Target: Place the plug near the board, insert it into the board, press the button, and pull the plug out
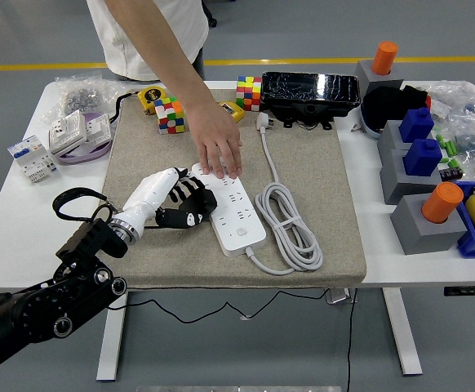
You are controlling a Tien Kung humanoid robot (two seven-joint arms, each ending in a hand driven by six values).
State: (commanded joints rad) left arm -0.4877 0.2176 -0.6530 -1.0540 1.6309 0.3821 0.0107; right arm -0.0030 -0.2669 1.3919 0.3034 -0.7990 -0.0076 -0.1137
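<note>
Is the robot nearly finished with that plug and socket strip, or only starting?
Only starting, it seems. The plug is held in the left hand, nothing inserted. The left hand rests against the power strip, while a person's hand presses on its far end. Inserting, pressing the button and pulling out all remain.

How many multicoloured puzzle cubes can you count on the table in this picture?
2. One cube sits on the grey mat's far left part, beside the person's forearm; the other cube stands at the mat's far edge, left of the black box. None seem hidden.
</note>
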